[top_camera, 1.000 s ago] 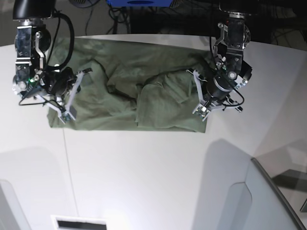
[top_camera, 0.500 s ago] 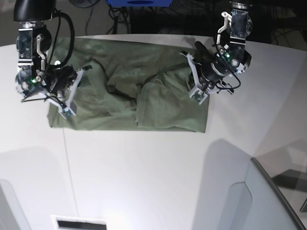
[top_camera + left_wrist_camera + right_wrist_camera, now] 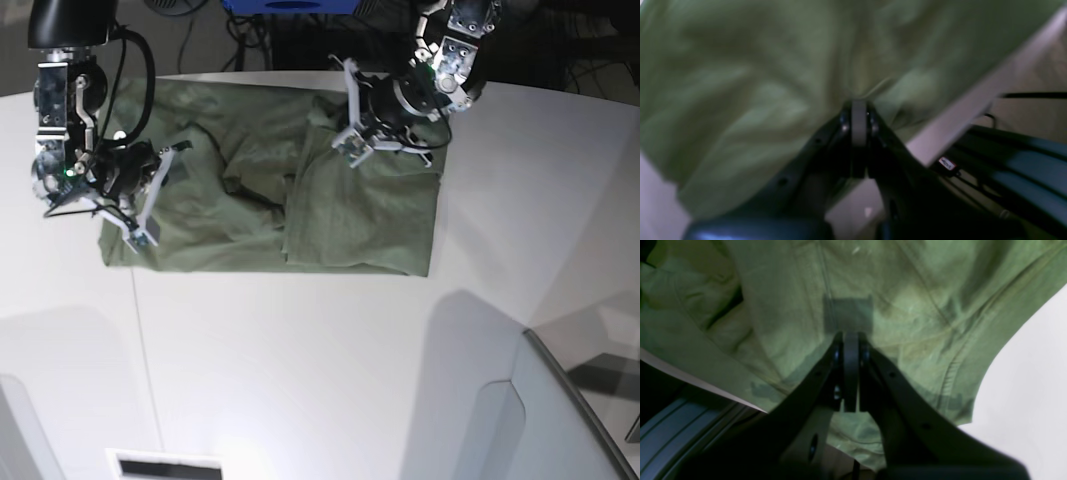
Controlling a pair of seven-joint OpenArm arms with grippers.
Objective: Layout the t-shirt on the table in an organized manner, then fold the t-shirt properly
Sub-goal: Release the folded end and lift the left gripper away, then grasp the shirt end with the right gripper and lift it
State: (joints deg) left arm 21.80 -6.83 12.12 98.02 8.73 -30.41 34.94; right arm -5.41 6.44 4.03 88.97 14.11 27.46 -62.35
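The olive-green t-shirt [image 3: 250,190] lies spread and wrinkled across the far part of the white table [image 3: 300,360]. My left gripper [image 3: 346,116] is at the shirt's far edge near the middle. In the left wrist view the left gripper [image 3: 858,106] is shut, and creases of the t-shirt [image 3: 773,83] run into its tips. My right gripper [image 3: 150,197] hovers over the shirt's left end. From the right wrist, the right gripper [image 3: 850,340] is shut, holds nothing, and casts a shadow on the t-shirt [image 3: 907,306] below.
A grey angled panel [image 3: 560,420] stands at the near right and a white panel [image 3: 15,430] at the near left. A thin dark seam [image 3: 142,340] crosses the table. Cables and a blue object [image 3: 290,5] lie beyond the far edge.
My left arm has swung from the shirt's near right corner to its far edge near the middle, and the right side of the shirt now lies flatter. The right arm has barely moved.
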